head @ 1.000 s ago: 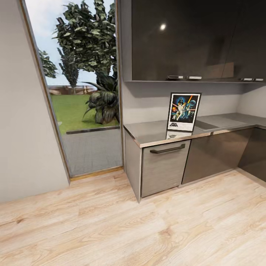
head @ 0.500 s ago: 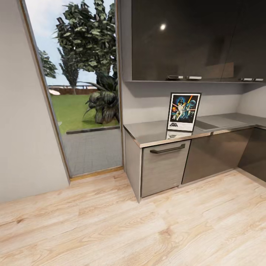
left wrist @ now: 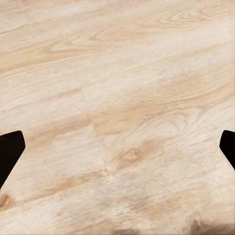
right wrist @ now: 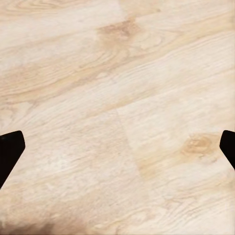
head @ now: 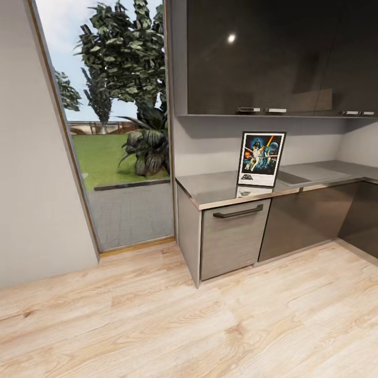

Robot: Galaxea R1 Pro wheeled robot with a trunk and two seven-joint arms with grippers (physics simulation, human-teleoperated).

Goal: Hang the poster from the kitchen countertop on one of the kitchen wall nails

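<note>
Black-framed poster [head: 261,159] stands upright on the glossy grey kitchen surface [head: 215,190], leaning back toward the grey wall, its reflection on the slab just in front of it. Poster sits near the surface's front edge, above the handled drawer front [head: 233,239], with bare slab beside it toward the glass door [head: 118,131]. On the poster's other side a recessed sink [head: 307,176] is set into the slab; the surface then turns along the far wall. Dark upper cabinets [head: 273,55] hang over the poster, with open wall between.

Against the earlier head frames: poster, surface and cabinets unchanged, camera not shifted; only the distant garden background behind the glass differs slightly.

Surface end corner lies just beside the glass door. Wide light wood floor [head: 199,325] runs open in front of the cabinets. Grey wall [head: 31,157] bounds the door's far side.

Left pincer [left wrist: 117,147]: dark fingertips at opposite edges of the left wrist view, spread wide, nothing between, wood floor below. Right pincer [right wrist: 117,147]: same, fingertips wide apart over floor, holding nothing.
</note>
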